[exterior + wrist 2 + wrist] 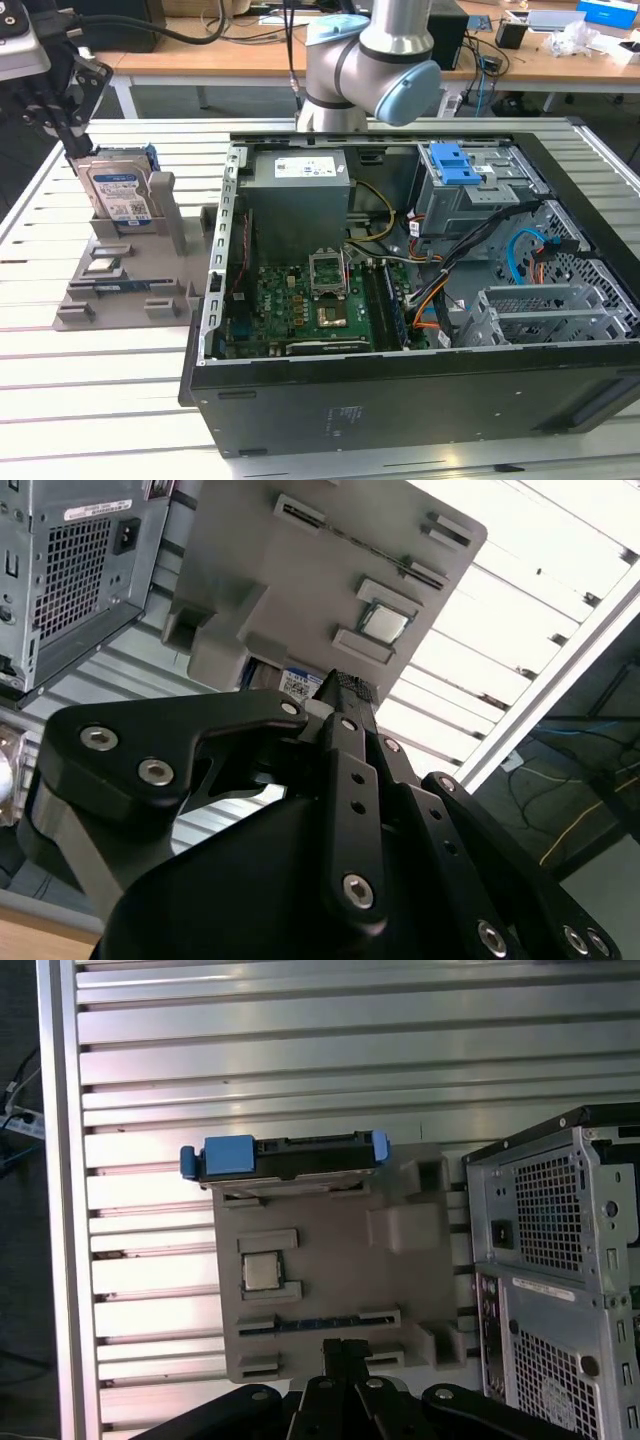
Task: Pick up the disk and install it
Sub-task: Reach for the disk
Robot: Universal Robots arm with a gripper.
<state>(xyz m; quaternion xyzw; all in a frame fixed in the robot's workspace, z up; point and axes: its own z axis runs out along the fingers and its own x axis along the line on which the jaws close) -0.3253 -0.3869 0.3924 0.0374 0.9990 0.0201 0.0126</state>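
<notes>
Slatted aluminium bench (110, 400), office desks behind. The disk (118, 192) is not in the case. It stands on edge in a slot of a grey fixture (130, 295) on the exterior view's left, label face toward that camera, with blue carrier tabs at both ends. In the first wrist view the disk's top edge (285, 1150) runs across the fixture (320, 1260), so the long axis looks level with the bench, thin side up.

End effector (75, 150) hangs just above the disk's upper corner on the exterior view's left; can't tell if it touches. Its fingers look clenched together in both wrist views with nothing between them, so no grasp on the disk.

Key relation: the disk is directly below the end effector, with most of its length running off toward the exterior view's right along the long axis.

The same fixture carries a processor chip (262, 1271) and a memory stick (310, 1321). The open PC case (400, 400) sits just beside the fixture toward the exterior view's right. The drive cage (470, 195) with its blue latch is well apart from the disk. By my read, the pick is not yet made.
</notes>
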